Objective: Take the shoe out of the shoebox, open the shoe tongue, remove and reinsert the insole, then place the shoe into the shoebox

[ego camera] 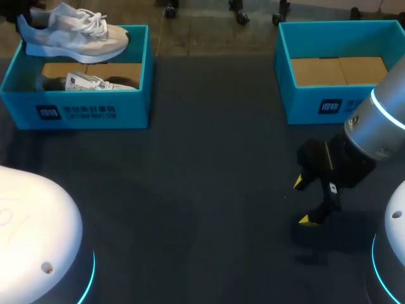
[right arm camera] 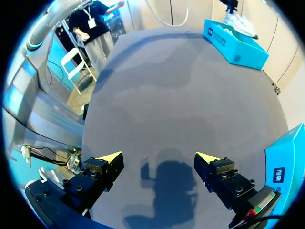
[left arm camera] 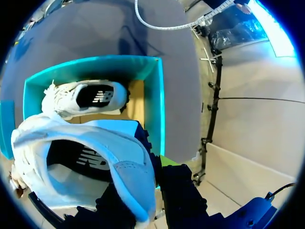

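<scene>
Two blue shoeboxes stand at the far side of the dark table [ego camera: 202,190] in the head view. The left shoebox [ego camera: 82,113] holds a second shoe [ego camera: 95,82] on its cardboard floor, and a pale lifted shoe [ego camera: 73,33] hangs over its far rim, clear of the box. The right shoebox [ego camera: 316,104] shows only a cardboard floor. Near it the right gripper [ego camera: 302,201] sits low over bare table, its yellow tips well apart with nothing between them.

From the left wrist, the left gripper [left arm camera: 145,191] clamps the heel end of the lifted shoe [left arm camera: 109,143], the collar pinched between the black fingers and the opening turned toward the camera. Beyond it lie the second shoe [left arm camera: 86,98] and the left shoebox [left arm camera: 159,109].

From the right wrist, the right gripper [right arm camera: 158,157] is spread wide above the table [right arm camera: 181,86]. The right shoebox [right arm camera: 286,162] is just beside it; the left shoebox [right arm camera: 236,45] is far ahead.
</scene>
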Motion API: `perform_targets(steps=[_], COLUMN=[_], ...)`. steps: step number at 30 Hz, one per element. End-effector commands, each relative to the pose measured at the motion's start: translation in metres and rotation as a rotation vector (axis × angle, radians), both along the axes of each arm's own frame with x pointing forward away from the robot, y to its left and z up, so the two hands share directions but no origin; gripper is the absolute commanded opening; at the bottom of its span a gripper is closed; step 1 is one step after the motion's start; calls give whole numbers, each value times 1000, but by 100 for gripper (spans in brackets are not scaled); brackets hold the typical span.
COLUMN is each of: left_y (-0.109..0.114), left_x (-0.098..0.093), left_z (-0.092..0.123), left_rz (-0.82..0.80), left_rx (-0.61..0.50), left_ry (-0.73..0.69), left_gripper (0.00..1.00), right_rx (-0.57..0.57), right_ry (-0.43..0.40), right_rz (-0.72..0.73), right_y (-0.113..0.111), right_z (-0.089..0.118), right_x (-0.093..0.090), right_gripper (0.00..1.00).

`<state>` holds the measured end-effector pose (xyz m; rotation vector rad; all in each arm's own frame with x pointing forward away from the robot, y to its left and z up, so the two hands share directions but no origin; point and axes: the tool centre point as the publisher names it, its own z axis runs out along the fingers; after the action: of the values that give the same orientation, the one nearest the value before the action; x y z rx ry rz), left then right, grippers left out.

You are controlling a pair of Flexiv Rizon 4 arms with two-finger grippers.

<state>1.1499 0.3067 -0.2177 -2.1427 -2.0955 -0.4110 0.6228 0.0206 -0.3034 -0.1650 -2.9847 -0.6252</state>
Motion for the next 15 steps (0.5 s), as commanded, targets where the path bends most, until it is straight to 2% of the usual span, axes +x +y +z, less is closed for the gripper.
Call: perform_targets(steps=[1,7,15], left_y=[0,0,-6], left_x=[14,14,39], left_z=[0,0,-14], left_rz=[6,6,42], left_rx=[0,0,-1], left_ry=[26,26,31], left_gripper=[0,0,0], right_rx=[-2,-2,-2], right_ry=[-1,-1,-1], right_rz=[0,0,0], right_y=[0,0,0], right_z=[-1,-1,-1], right_x=[-1,-1,-1], right_gripper=[100,100,100])
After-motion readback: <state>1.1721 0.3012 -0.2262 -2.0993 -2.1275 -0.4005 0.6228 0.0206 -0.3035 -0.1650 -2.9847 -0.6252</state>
